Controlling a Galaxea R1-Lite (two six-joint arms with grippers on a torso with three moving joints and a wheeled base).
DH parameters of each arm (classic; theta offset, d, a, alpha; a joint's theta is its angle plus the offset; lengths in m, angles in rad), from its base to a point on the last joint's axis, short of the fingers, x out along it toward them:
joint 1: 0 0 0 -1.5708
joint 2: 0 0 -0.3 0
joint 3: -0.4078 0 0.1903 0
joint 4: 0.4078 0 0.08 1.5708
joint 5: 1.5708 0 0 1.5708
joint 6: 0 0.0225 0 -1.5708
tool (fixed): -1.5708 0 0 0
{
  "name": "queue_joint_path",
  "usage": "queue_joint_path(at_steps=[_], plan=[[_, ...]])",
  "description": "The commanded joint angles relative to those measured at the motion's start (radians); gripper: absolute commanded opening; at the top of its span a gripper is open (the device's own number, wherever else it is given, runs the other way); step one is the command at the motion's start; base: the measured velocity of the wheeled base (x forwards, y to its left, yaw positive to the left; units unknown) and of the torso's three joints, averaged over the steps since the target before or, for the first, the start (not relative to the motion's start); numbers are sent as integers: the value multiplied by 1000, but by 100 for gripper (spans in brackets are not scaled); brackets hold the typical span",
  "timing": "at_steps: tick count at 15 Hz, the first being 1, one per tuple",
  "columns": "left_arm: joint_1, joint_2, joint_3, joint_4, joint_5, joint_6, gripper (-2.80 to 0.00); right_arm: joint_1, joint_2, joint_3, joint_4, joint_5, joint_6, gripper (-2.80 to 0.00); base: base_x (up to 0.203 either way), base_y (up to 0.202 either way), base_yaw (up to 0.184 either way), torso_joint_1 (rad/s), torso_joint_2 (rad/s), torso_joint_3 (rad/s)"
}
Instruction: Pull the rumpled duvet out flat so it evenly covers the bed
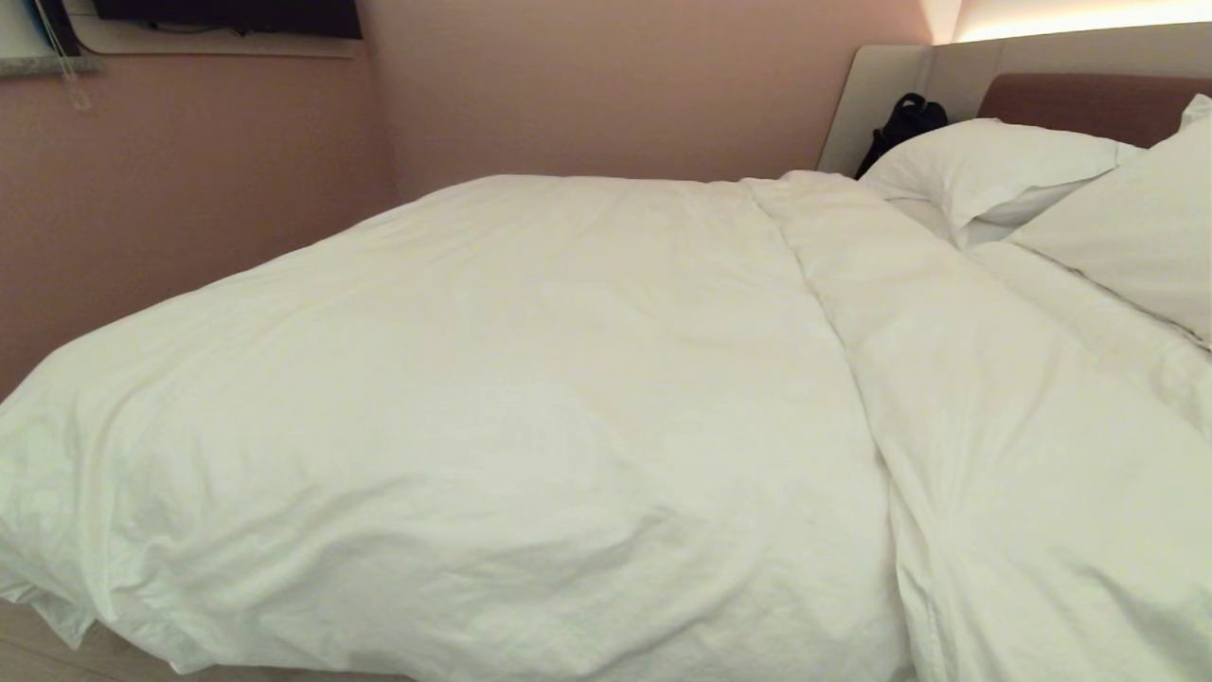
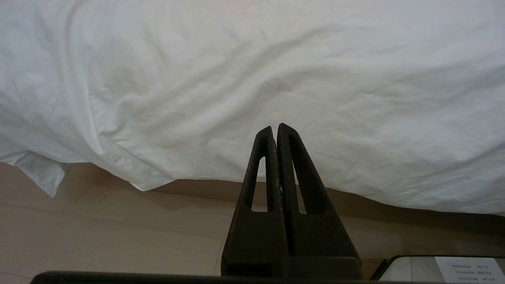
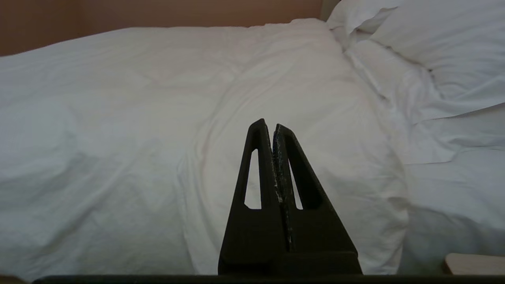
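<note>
The puffy white duvet (image 1: pixel 492 398) lies spread across the bed (image 1: pixel 1089 104), finely wrinkled. Its near edge drapes over the side.

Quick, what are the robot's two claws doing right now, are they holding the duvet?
Left gripper: closed, holding nothing, near the duvet's hanging edge.
Right gripper: closed, holding nothing, pointed across the bed over the duvet.

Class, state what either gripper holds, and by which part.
Nothing. Left gripper and right gripper are both shut, empty, clear of the duvet.
</note>
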Motion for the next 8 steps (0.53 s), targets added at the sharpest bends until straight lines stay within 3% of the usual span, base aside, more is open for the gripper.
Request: queue_joint_path(at_steps=[1, 8], plan=[[1, 0, 0, 1, 0, 1, -280, 0, -2, 19, -3, 38, 1, -280, 0, 0, 0, 0, 0, 0], [1, 0, 0, 1, 0, 1, -280, 0, -2, 147, -181, 26, -6, -280, 0, 0, 0, 0, 0, 0]])
